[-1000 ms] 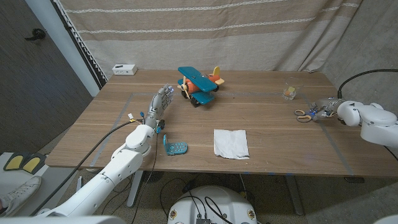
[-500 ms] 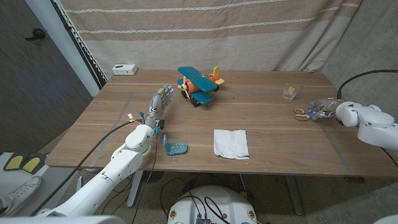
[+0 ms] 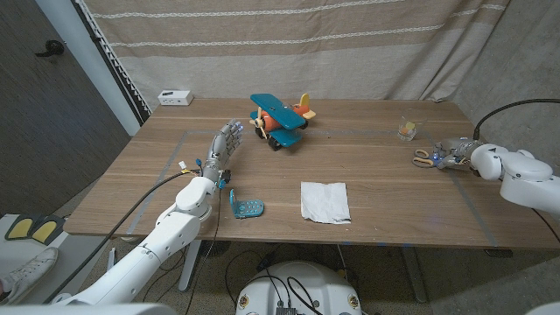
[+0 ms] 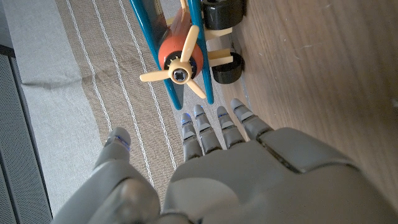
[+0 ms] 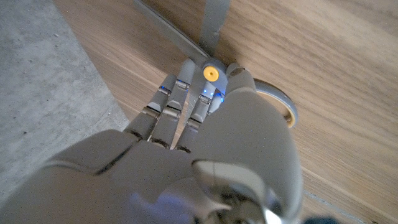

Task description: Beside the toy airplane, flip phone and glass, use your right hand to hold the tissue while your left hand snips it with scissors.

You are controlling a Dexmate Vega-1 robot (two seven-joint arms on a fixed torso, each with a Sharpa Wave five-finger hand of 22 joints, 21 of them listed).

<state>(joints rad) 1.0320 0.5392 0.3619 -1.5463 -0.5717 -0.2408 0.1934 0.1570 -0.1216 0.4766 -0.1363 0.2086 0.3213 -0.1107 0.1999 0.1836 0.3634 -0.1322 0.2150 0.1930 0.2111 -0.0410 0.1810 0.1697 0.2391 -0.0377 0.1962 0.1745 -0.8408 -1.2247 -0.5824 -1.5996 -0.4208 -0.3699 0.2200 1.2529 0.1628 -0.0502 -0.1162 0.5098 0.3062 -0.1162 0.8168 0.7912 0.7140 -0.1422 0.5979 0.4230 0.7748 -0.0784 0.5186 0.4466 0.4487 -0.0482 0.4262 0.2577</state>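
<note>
The white tissue (image 3: 325, 200) lies flat near the table's front edge. The blue flip phone (image 3: 246, 206) lies to its left. A blue and orange toy airplane (image 3: 282, 120) stands at the back, its propeller (image 4: 180, 73) just past my left fingertips (image 4: 217, 118). My left hand (image 3: 225, 141) is open beside the airplane and holds nothing. The small glass (image 3: 407, 128) stands at the right. The scissors (image 3: 427, 158) lie on the table below it. My right hand (image 3: 457, 156) reaches over them, its fingers (image 5: 177, 99) closing around the scissors (image 5: 211, 73) at the pivot.
A small white box (image 3: 175, 97) sits at the table's back left corner. A striped curtain (image 3: 289, 44) hangs behind the table. A black cable (image 3: 512, 105) loops above my right arm. Bare wood (image 3: 376, 166) lies between the tissue and the scissors.
My right hand has slid a little to the left, further over the scissors. The left hand and the other things have not moved.
</note>
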